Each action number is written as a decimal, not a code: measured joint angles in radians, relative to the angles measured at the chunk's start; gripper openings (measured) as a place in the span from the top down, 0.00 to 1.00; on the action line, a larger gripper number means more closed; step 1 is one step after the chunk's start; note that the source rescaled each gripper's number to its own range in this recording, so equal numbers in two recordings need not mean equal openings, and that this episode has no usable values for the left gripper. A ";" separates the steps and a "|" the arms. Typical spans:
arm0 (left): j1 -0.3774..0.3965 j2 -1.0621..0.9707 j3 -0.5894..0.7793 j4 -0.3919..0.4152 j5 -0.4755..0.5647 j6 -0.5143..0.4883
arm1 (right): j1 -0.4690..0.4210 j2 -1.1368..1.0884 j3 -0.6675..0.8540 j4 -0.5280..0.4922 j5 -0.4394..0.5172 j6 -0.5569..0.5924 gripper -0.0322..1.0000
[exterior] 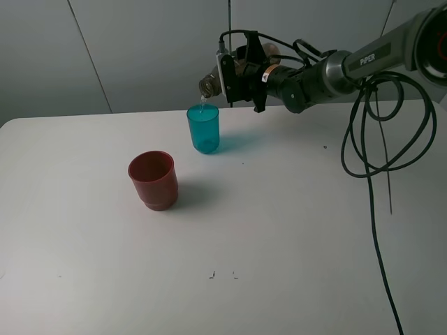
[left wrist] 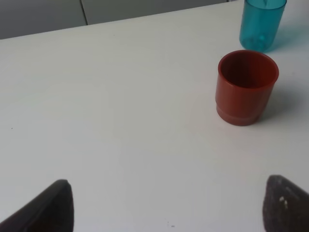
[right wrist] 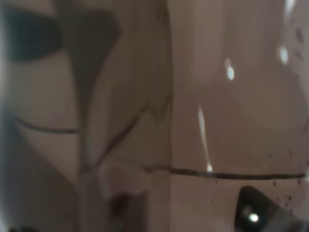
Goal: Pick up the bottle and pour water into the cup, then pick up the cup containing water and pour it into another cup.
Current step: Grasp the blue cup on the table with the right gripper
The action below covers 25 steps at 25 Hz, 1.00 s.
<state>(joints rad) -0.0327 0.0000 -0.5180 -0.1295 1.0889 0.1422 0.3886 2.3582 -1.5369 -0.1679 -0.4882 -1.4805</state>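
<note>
My right gripper [exterior: 239, 74] is shut on the smoky grey-brown bottle [exterior: 208, 85] and holds it tipped nearly level. The bottle's neck is just above the rim of the teal cup [exterior: 203, 129], and a thin stream of water runs into the cup. The dark red cup [exterior: 153, 180] stands upright in front and to the left of the teal one. The right wrist view is filled by the bottle's wall [right wrist: 217, 96]. In the left wrist view my left gripper [left wrist: 166, 208] is open and empty, well short of the red cup [left wrist: 247, 87], with the teal cup [left wrist: 262, 24] behind it.
The cups stand on a white table [exterior: 279, 230] with a grey wall behind it. Black cables [exterior: 374, 153] hang from the right arm over the table's right side. The left arm is out of the exterior high view.
</note>
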 joint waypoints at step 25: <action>0.000 0.000 0.000 0.000 0.000 -0.002 | -0.006 0.000 -0.001 0.000 -0.007 -0.117 0.96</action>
<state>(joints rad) -0.0327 0.0000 -0.5180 -0.1295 1.0889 0.1403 0.3821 2.3582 -1.5375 -0.1679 -0.4947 -1.5977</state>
